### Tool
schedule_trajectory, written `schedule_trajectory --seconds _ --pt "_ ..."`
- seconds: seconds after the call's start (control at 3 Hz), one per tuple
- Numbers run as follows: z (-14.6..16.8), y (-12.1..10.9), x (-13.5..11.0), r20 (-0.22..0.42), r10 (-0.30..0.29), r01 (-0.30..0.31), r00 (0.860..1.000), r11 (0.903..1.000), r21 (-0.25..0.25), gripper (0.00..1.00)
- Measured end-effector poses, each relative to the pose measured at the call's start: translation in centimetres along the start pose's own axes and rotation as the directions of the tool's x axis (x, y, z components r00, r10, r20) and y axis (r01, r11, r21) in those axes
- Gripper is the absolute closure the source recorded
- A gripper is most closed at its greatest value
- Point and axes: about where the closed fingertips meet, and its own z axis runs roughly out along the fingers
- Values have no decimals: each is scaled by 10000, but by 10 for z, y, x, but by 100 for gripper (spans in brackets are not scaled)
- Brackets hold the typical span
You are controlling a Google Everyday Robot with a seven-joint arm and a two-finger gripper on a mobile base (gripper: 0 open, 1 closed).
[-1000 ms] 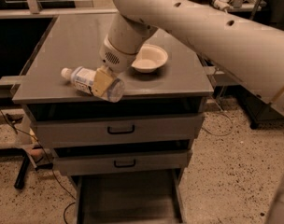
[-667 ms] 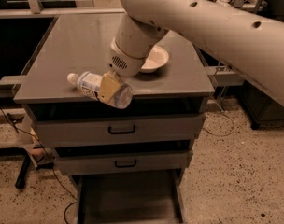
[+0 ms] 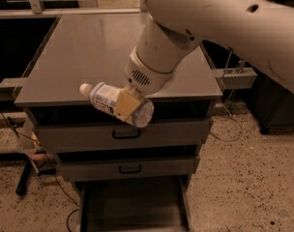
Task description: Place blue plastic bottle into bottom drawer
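The blue plastic bottle (image 3: 106,99) is a clear bottle with a white cap and a pale label. It hangs in the air, lying nearly level with its cap to the left, in front of the cabinet's front edge. My gripper (image 3: 125,104) is shut on the bottle's middle, one tan finger (image 3: 124,104) lying across its label. The big white arm reaches in from the upper right. Below, the bottom drawer (image 3: 132,208) stands pulled out as a wide shallow tray, directly under the bottle and well beneath it.
The grey cabinet top (image 3: 89,52) lies behind the bottle. Two upper drawers with black handles (image 3: 126,135) (image 3: 130,169) are closed. Cables and a black stand foot (image 3: 23,178) lie on the speckled floor at the left. Dark furniture stands at the right.
The arm has carried the bottle forward off the cabinet top and to the right, past the front edge. The white bowl is now hidden behind the arm.
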Motion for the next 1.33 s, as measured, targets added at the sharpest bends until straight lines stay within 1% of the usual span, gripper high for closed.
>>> schedule_trajectory --seconds 0.33,0.67,1.0,1.33 --pt "6 6 12 17 33 -33 10000 10000 6 100" --pt "18 31 45 202 652 -648 9977 9977 -223 100" --pt "49 61 107 -460 1749 -1778 9835 9817 -686 100" --pt "85 90 170 -1658 2632 -2836 9504 9521 -1141 100"
